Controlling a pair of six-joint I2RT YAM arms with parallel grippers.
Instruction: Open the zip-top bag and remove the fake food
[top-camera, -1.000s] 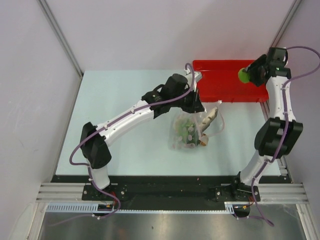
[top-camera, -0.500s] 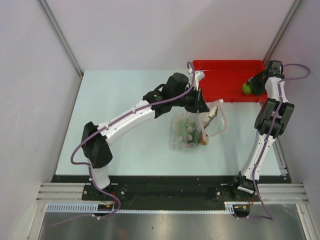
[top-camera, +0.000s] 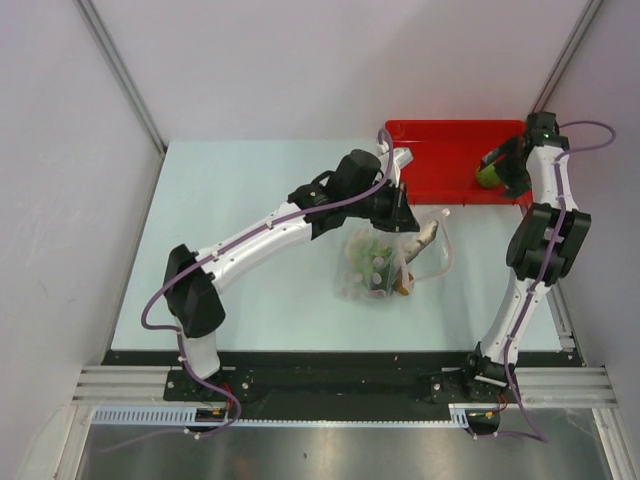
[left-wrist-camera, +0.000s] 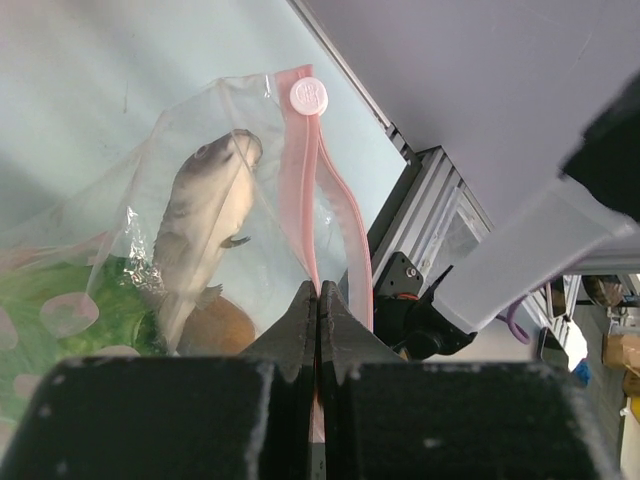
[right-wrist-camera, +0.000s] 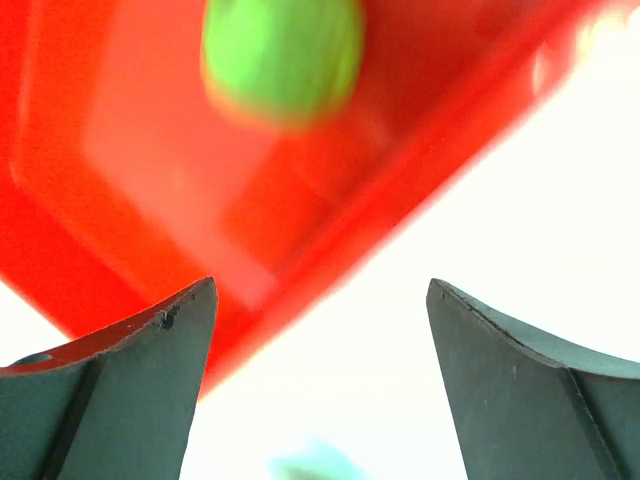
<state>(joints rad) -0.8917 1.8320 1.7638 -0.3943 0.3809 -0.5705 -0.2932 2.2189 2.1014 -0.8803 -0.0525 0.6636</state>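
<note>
The clear zip-top bag hangs from my left gripper, its lower part on the table. In the left wrist view, the left gripper is shut on one side of the bag's pink zip strip, and the other side bows away, leaving the mouth open. Inside are a grey fish, an orange-brown fruit and green lettuce. My right gripper is open over the red tray. A light green fruit lies loose in the tray. It shows blurred beyond the open right gripper.
The red tray sits at the back right of the pale table, against the white wall. White panels close in the left and right sides. The black base rail runs along the near edge.
The right gripper dropped from above the tray down to it and opened, letting go of the green fruit, which now lies in the tray. The left arm and bag barely shifted.
</note>
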